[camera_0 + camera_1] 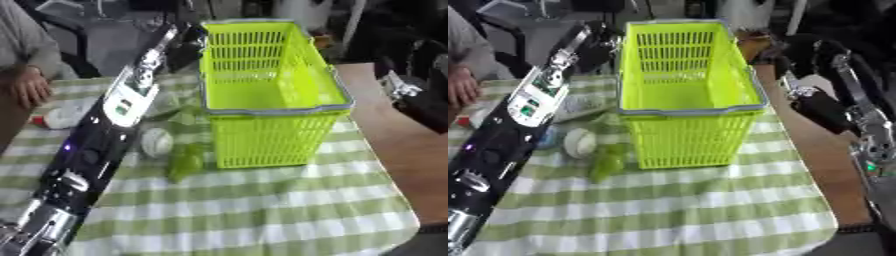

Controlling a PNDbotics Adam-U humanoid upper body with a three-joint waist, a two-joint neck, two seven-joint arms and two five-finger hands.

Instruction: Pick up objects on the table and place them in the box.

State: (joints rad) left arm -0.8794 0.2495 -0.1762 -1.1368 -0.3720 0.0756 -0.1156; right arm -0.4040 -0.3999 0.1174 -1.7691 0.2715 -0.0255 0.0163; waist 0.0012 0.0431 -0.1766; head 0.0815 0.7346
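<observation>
Task items lie on the checked tablecloth (262, 210) just left of the lime basket (271, 95) (the "box"): a green object (185, 162) at the basket's near-left corner, touching or nearly touching the mesh wall, long axis roughly front-to-back; a round white item (157, 141) just beyond it to the left; a white item w/ red end (61, 118) farther left, near a person's hand (31, 87) resting at the table edge. Pale, unclear items sit between the left arm (96, 150) and the basket's far-left wall. Basket upright, mouth open, apparently empty. Left arm runs diagonally from the lower-left corner up past the items to the basket's far-left corner; its hand is lost in dark clutter up there, so finger state: cannot tell. Right arm (859, 120) hangs off the table's right side; right hand (773, 52) seems to sit out to the right of the basket, level with the near half of its right rim, fingers not resolvable. Key relation: all items are on the basket's left, so the left arm is nearer; the green object lies nearer the robot than the arm's far end, implying a draw-back before any grasp. No item is in the basket yet, so the task looks to be at an early stage.
</observation>
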